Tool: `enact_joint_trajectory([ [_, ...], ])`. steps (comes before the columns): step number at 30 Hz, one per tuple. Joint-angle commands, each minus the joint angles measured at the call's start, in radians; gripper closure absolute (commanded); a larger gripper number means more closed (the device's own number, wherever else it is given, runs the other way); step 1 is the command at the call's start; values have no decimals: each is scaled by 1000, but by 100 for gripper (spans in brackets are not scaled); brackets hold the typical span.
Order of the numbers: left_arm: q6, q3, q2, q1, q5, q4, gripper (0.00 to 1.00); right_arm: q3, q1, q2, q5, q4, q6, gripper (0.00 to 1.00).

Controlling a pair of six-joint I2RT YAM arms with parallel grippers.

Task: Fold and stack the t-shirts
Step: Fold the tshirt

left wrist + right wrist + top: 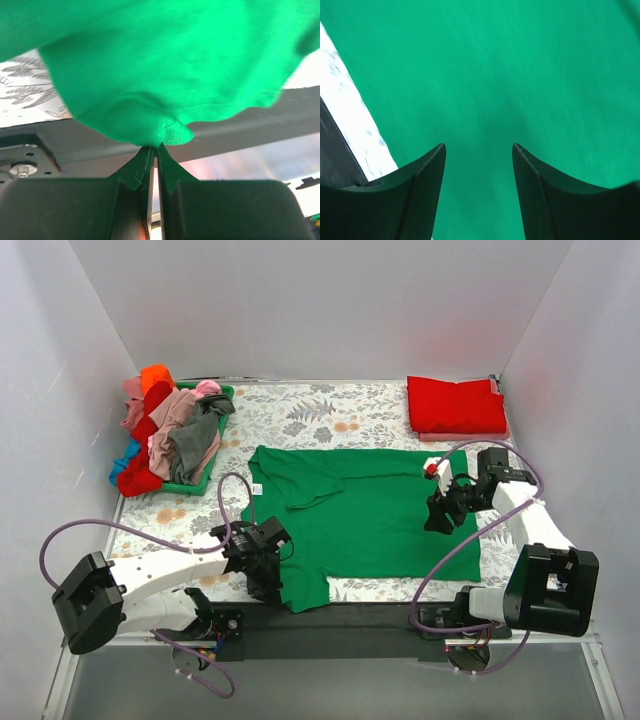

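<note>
A bright green t-shirt (370,520) lies spread on the floral cloth, its far left sleeve folded inward. My left gripper (268,580) is shut on the near left sleeve of the green t-shirt (165,75), pinching its hem at the fingertips (141,159). My right gripper (440,522) is open just above the shirt's right part; the green fabric (485,75) fills its view between the fingers (427,170). A folded red t-shirt (456,405) lies at the back right. Several more t-shirts, red, orange, pink, grey and blue, are heaped in the basket.
The green plastic basket (208,476) stands at the back left. The grey-white floral cloth (320,415) covers the table. A dark strip (350,615) runs along the near edge by the arm bases. White walls close in on three sides.
</note>
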Motion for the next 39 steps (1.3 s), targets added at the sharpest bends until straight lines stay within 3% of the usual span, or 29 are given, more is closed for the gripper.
enact_joint_trajectory([
  [1,21,35,-48,-6,-14,30,100,46,-52,3,226,-168,-91,37],
  [4,44,58,-74,-6,-26,53,100,36,-101,-20,395,-216,-110,38],
  [10,125,108,-85,0,-84,99,100,-14,-167,-8,562,-227,-32,39],
  [19,220,98,-72,30,-37,221,100,-7,-203,121,679,-173,143,39],
  [26,251,73,-108,52,-21,231,100,-63,-200,210,593,-112,202,35],
  [29,255,78,-126,61,-31,221,100,-85,-180,231,561,-69,232,48],
  [30,257,79,-128,64,-34,214,100,-85,-169,236,555,-58,243,64],
  [33,261,93,-137,79,-47,199,100,-57,-161,219,552,-52,255,90],
  [36,272,108,-141,108,-73,189,100,-2,-158,195,513,-59,258,99],
  [39,307,134,-135,177,-83,186,100,84,-138,214,460,-91,262,99],
])
